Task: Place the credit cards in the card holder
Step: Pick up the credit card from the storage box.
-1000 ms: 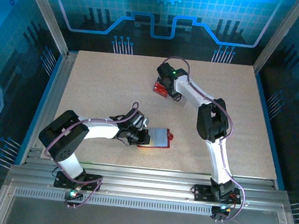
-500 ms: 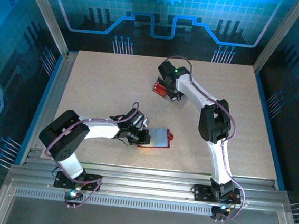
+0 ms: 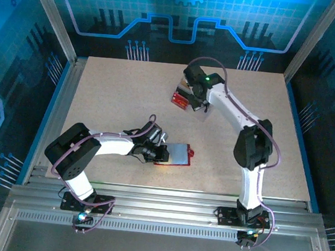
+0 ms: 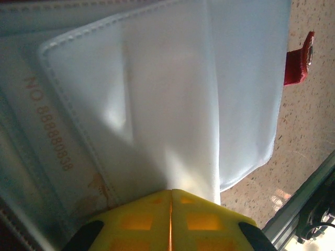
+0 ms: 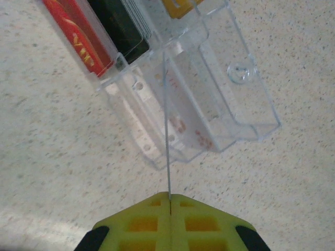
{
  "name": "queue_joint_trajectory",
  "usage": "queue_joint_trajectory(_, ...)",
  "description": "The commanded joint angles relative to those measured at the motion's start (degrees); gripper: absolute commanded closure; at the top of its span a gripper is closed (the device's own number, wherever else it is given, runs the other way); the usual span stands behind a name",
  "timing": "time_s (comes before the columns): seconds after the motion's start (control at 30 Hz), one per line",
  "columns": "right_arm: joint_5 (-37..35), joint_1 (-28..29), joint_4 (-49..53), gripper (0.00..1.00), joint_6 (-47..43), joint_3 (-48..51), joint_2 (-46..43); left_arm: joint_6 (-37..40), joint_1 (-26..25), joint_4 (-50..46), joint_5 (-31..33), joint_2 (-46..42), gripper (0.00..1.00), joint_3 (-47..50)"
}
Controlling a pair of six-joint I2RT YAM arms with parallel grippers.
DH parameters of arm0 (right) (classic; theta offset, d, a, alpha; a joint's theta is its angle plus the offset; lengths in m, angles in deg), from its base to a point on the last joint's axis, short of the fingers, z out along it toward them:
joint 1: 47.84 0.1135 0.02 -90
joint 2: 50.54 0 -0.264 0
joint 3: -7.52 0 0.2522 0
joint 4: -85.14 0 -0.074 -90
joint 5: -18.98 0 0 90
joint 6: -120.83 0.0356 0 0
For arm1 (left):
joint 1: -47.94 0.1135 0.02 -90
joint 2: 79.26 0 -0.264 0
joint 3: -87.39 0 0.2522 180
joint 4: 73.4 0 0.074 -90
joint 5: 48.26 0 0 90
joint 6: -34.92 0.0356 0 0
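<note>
**Right hand pulls card up from box**

Near: left hand [image 4: 170, 196] clamped on open card holder [image 3: 178, 154], flat on surface [image 3: 117, 97]. Far: right hand [image 5: 169, 200], risen and swung right since a second ago, pinches credit card [image 5: 168, 157] edge-on above clear box [image 5: 230, 104]. Carry to holder looks next.

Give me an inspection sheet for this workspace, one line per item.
Surface: speckled beige table.
Job's things: card holder lies open by the left arm; one credit card held edge-on by the clear box.
Clutter: clear box holding a red card and a black card.
Grippers: left gripper shut on the card holder's pale sleeve; right gripper shut on the credit card.
Cables: purple cables along both arms.
Surroundings: aluminium frame, blue panels.
</note>
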Motion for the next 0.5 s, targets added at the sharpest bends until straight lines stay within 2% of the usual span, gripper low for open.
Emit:
queue_joint_trajectory(0.0,8.1,1.3,-6.1,1.0,4.3,7.9,-8.7,2.0,-0.1,-5.2,0.9,1.6,0.92,1.2)
queue_joint_trajectory(0.23,25.1,3.7,-25.5,1.0,13.7,33.7,-23.8,2.4,-0.1,-5.6,1.2,1.0,0.92,1.5)
queue_joint_trajectory(0.47,32.1,6.9,-42.9,1.0,22.0,50.2,-28.9,2.8,-0.1,-7.0,2.6,-1.1,0.92,2.0)
